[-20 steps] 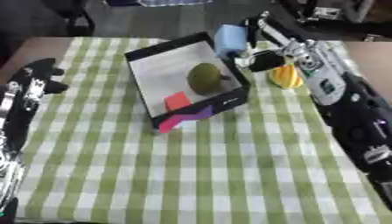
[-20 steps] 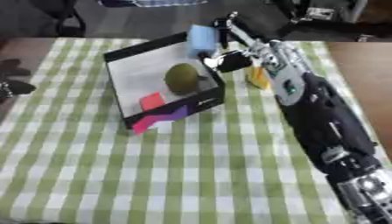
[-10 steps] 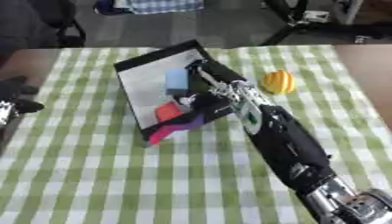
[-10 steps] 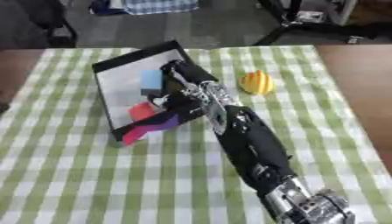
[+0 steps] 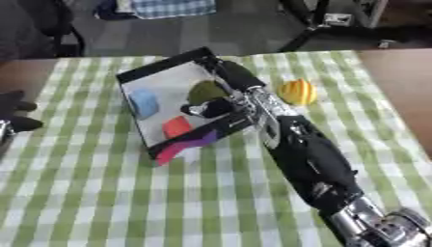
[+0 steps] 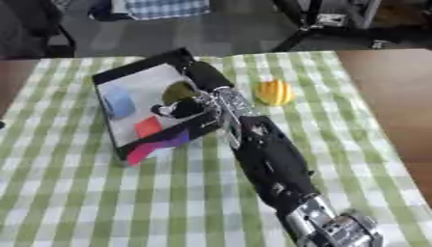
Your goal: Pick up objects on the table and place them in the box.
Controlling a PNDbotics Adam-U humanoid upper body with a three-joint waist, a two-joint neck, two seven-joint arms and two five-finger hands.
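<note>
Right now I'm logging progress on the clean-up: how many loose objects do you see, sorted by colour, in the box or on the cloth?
Pale blue block, in the black-rimmed box: 1
Red block, in the box: 1
Olive-green rounded object, in the box: 1
Yellow-orange ribbed round object, on the green checked cloth: 1
Total: 4
</note>
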